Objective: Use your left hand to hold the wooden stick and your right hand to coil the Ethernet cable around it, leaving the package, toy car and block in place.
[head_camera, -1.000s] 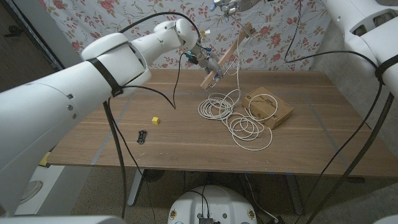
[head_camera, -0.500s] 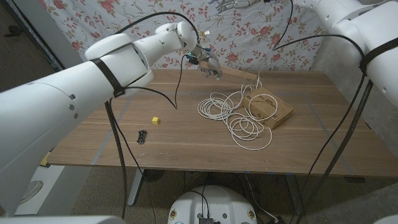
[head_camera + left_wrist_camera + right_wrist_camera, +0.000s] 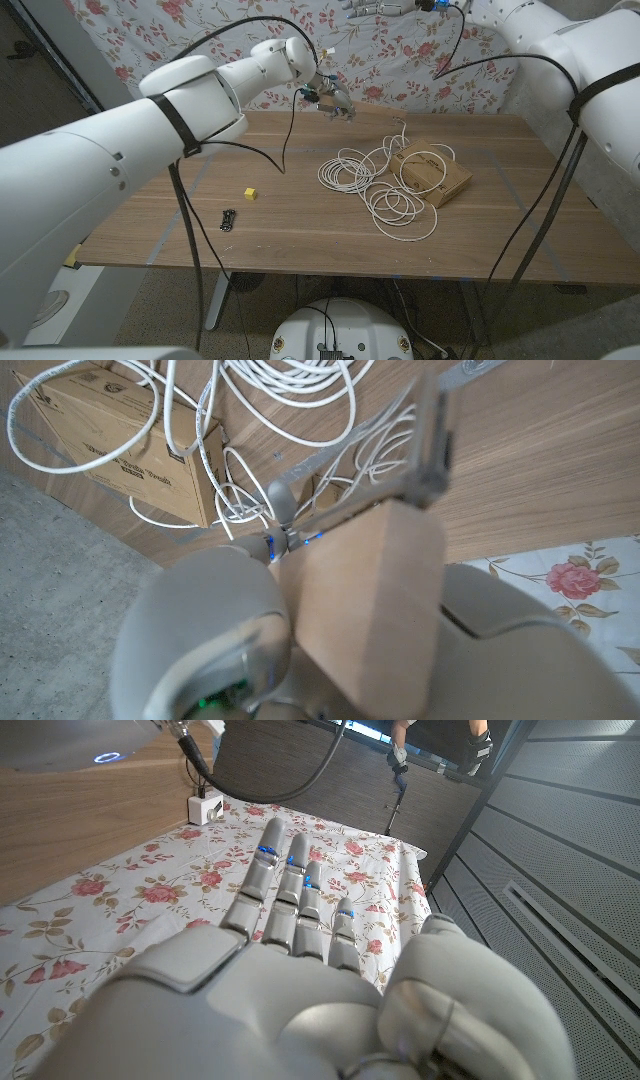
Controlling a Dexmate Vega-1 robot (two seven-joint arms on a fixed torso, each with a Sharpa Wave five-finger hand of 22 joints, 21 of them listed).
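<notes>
My left hand point(image 3: 330, 97) is raised over the table's far edge and grips the wooden stick point(image 3: 372, 610), which points away from its wrist camera toward the table. The white Ethernet cable point(image 3: 375, 185) lies in loose loops on the table, partly over the cardboard package point(image 3: 432, 172). In the left wrist view some cable loops point(image 3: 290, 380) lie just past the stick's far end; I cannot tell whether any are wound on it. My right hand point(image 3: 385, 8) is high at the back by the flowered cloth, fingers spread, holding nothing. The yellow block point(image 3: 250, 193) and black toy car point(image 3: 229, 220) sit left of the cable.
A flowered cloth point(image 3: 200, 25) hangs behind the wooden table point(image 3: 300, 240). Black cables droop from both arms over the table's back. A person's hands point(image 3: 400, 760) show in the right wrist view, far from the robot's hand.
The stick has swung down from a steep upright tilt, through level, and now points away from view. My right hand has drifted a little to the right at the top, apart from the stick.
</notes>
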